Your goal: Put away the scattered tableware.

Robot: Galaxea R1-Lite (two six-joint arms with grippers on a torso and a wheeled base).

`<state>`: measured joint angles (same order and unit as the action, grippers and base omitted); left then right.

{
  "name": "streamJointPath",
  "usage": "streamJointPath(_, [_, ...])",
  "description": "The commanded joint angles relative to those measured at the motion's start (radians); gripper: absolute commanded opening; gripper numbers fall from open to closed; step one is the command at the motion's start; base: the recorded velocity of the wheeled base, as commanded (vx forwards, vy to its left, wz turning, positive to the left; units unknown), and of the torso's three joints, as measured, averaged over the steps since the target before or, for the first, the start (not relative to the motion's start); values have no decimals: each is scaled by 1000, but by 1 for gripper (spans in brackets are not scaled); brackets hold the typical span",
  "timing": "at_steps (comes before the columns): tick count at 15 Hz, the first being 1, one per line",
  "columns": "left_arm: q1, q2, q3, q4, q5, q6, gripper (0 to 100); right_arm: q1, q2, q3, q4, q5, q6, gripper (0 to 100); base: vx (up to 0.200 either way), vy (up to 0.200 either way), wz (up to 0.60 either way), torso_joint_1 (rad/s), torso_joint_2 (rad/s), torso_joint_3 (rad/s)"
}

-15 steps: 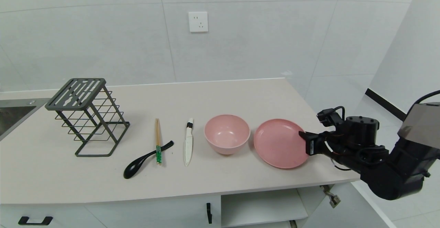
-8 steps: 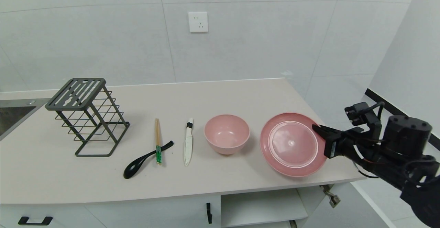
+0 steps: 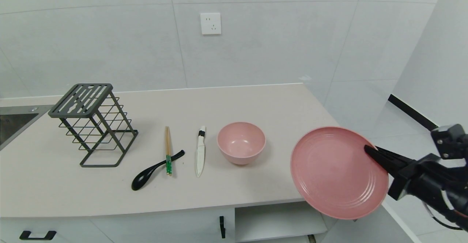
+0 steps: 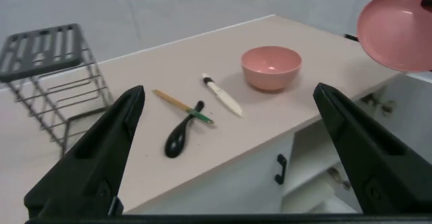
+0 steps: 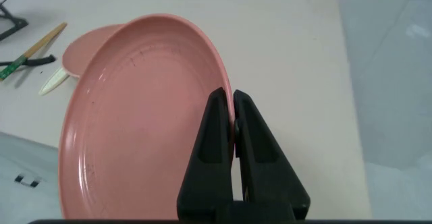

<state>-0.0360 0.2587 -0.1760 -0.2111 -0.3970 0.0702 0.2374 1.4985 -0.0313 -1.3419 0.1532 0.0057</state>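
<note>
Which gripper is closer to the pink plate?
Right. The right gripper is shut on the rim of the pink plate, tilted past the counter; the left gripper hangs open before the counter, well apart.

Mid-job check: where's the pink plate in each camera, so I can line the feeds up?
Head view: pink plate, tilted in the air at the counter's right front corner, rim pinched by the right end effector.
Left wrist view: pink plate far off, past the pink bowl.
Right wrist view: pink plate close up, rim between the fingers.
Shared landmark: the pink bowl.
</note>
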Motion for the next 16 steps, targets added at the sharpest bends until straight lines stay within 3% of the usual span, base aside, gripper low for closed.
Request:
streamJointPath(1, [-84,229,-48,-24,-59,-7,100,-72,-161,31,0,2,19,0,0,0,0,0,0,0])
streamJointPath(3, [-116,361,-51,-77,-91,-18,100,-58,-167,31,4,2,8,0,0,0,0,0,0,0])
streamJointPath(9, [-117,712,-65,-369,-250,-27,100,-30,-187,31,4,2,-3,0,0,0,0,0,0,0])
streamJointPath(10, [-119,795,-73,-438,-325,-24,100,-29,-193,31,4,3,-3,0,0,0,0,0,0,0])
streamJointPath(12, [-124,903,-82,-542,-378,-24,100,-30,-202,31,4,3,-3,0,0,0,0,0,0,0])
streamJointPath(13, [-133,995,-86,-648,-401,-32,100,-30,-215,31,6,2,-3,0,0,0,0,0,0,0])
streamJointPath(16, [-165,1163,-105,-806,-401,-40,100,-32,-227,31,7,2,-3,0,0,0,0,0,0,0])
